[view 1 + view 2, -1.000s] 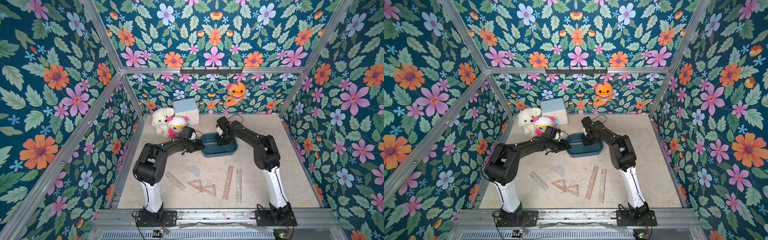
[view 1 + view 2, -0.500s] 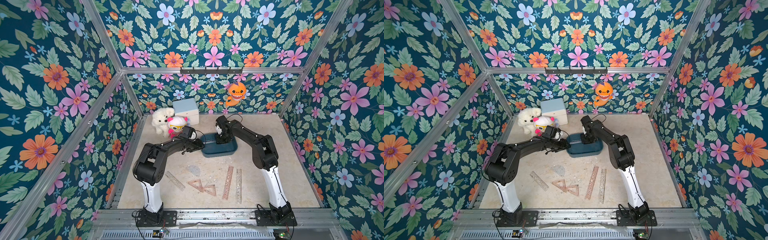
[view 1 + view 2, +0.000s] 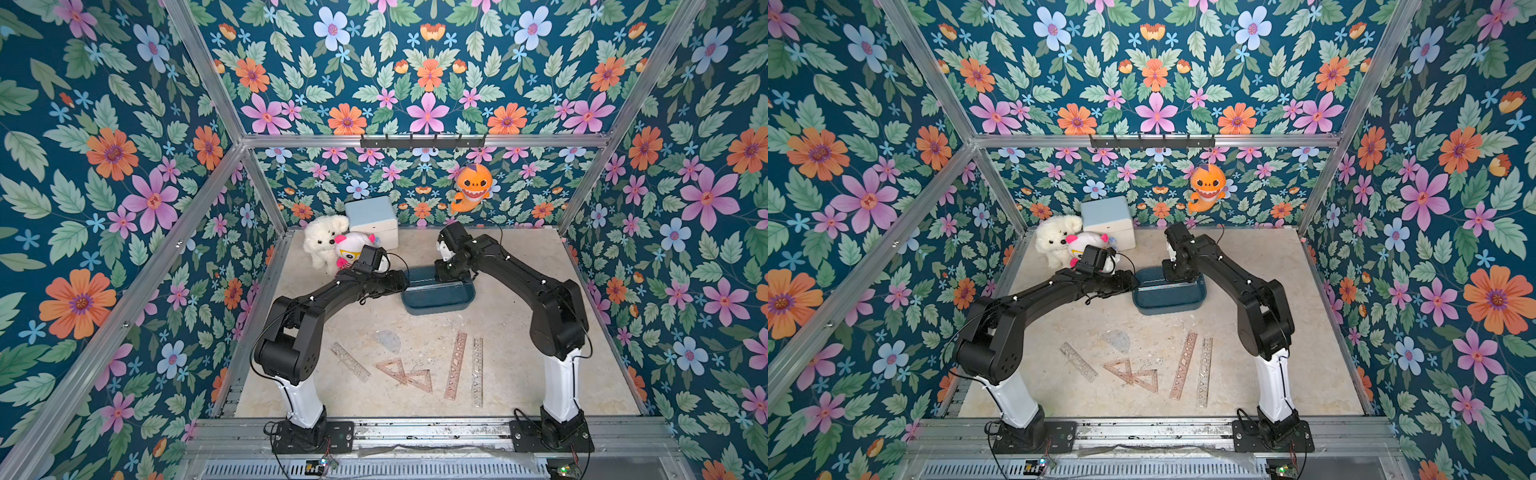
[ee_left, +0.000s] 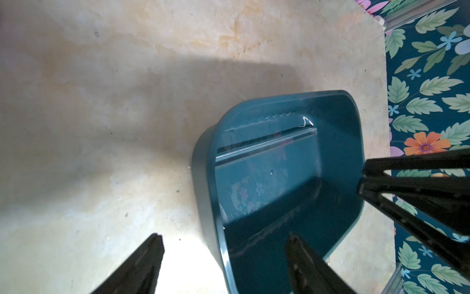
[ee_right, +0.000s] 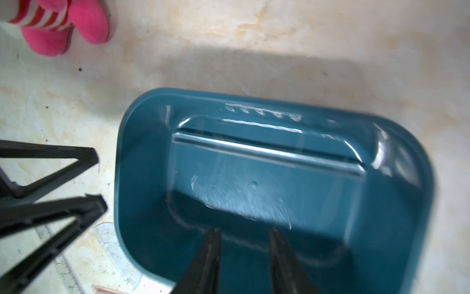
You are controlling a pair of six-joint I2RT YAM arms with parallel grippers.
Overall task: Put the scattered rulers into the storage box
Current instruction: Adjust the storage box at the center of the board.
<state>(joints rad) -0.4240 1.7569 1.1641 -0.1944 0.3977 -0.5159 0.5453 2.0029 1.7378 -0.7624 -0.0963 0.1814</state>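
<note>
Box (image 3: 436, 308): teal tub, placed between the two arms where either can reach it. One end wall is straddled by the left gripper (image 4: 225, 236), and the inside is overhung by the right gripper (image 5: 245, 230).

Left gripper: fingers spread wide, nothing held. One finger is seen outside the box wall, the other over the floor of the box. The wide spread is judged to suit grasping the wall, not letting go.

Right gripper: fingers narrowly parted, nothing between them. It is held low, with the tips pointed down into the box.

Rulers: none stored. Only a reflection is seen lengthwise inside the box, just ahead of the right fingertips. The step in hand is judged to be taking hold of the box.

Loose stock: six pieces, all flat on the table, well behind both grippers and nearer the arm bases.
- protractor (image 3: 388, 341), nearest the box
- short strip (image 3: 350, 361), on the left arm's side
- triangles (image 3: 390, 370), two, apparently touching
- long strips (image 3: 456, 365), two, side by side, on the right arm's side

Tally: none of six is counted as stored. Flat, thin edges are expected to make the next pinch awkward.

Plush toys (image 3: 322, 241): beyond the left gripper, not part of the task.
</note>
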